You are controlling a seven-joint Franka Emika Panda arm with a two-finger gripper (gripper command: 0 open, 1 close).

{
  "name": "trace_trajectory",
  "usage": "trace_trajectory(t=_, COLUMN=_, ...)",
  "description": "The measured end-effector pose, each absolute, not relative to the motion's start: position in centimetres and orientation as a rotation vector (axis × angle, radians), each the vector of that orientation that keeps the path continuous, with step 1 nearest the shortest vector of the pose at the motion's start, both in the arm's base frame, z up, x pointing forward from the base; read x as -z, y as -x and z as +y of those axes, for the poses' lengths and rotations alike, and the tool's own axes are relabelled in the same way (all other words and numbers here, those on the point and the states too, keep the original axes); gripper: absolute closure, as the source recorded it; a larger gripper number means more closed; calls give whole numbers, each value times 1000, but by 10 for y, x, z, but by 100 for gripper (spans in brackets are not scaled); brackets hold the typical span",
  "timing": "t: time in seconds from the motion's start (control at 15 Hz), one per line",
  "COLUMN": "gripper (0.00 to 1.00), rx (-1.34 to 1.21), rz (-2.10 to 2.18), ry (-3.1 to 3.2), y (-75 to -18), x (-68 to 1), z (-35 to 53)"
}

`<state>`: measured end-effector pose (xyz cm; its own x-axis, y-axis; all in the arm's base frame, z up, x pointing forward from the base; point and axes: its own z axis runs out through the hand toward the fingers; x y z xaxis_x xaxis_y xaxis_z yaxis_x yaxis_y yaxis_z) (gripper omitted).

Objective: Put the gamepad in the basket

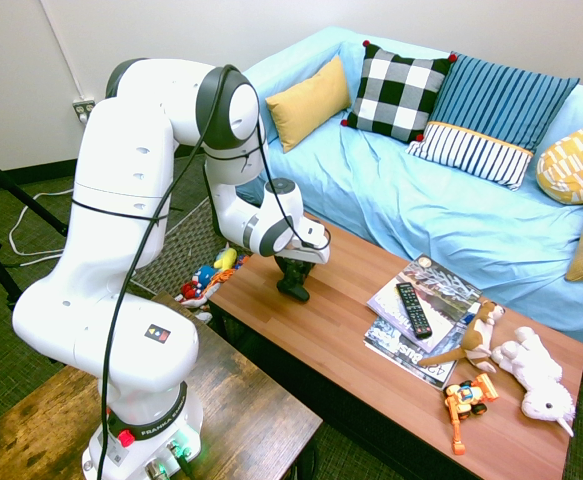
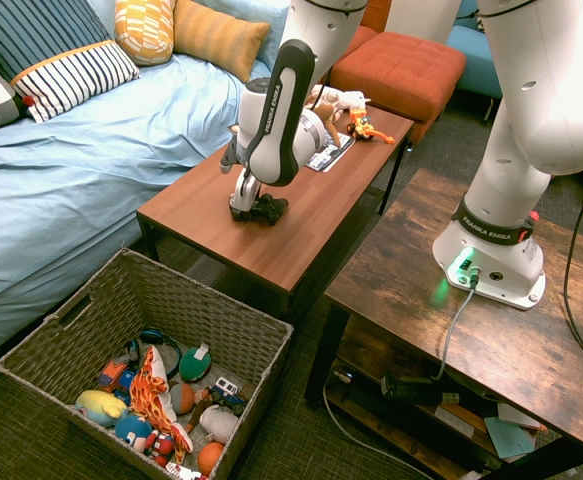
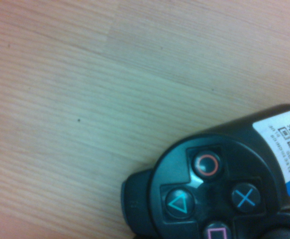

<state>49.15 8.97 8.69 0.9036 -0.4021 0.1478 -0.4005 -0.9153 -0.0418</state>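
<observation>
Looking at the one relation that matters here: the hand (image 2: 252,209) is parked straight over the gamepad (image 2: 267,208), pointing down, right at the near-left end of the table (image 2: 301,215) in the second exterior view. So there's no sideways reach left to make. The gamepad sits directly under the hand, on the wood, and in both outside views the black body is tucked up between the fingers. I read that as the hand pinched in on the gamepad, though the pad looks like it's on the table, not lifted off yet.

The wrist view helps a bit: I can see the button cluster (circle, triangle, cross) and a white label on one handle, with bare wood grain all around it. Can't tell the long axis for sure from outside, it's too small and half hidden by the hand.

Where it has to go: the basket (image 2: 256,335) is on the floor, below the table's near end in that same view, already half full of toys (image 2: 156,395). From the hand it's down and toward the camera, a little left. So my guess is lift straight up first to clear the table edge, then swing out over the basket's rim.

The remote (image 1: 413,309) and magazines (image 1: 426,300) are well away at the far end, no bother.
</observation>
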Motion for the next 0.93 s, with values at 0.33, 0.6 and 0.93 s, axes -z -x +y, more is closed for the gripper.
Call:
trace_trajectory(t=0.33, gripper=100, rx=232, rz=665, ry=3040, y=-515, x=-143, z=129)
trace_trajectory(t=0.6, gripper=100, rx=254, rz=564, ry=3100, y=-528, x=-205, z=245)
trace_trajectory(t=0.93, gripper=100, rx=250, rz=474, ry=3120, y=-536, x=-183, z=386)
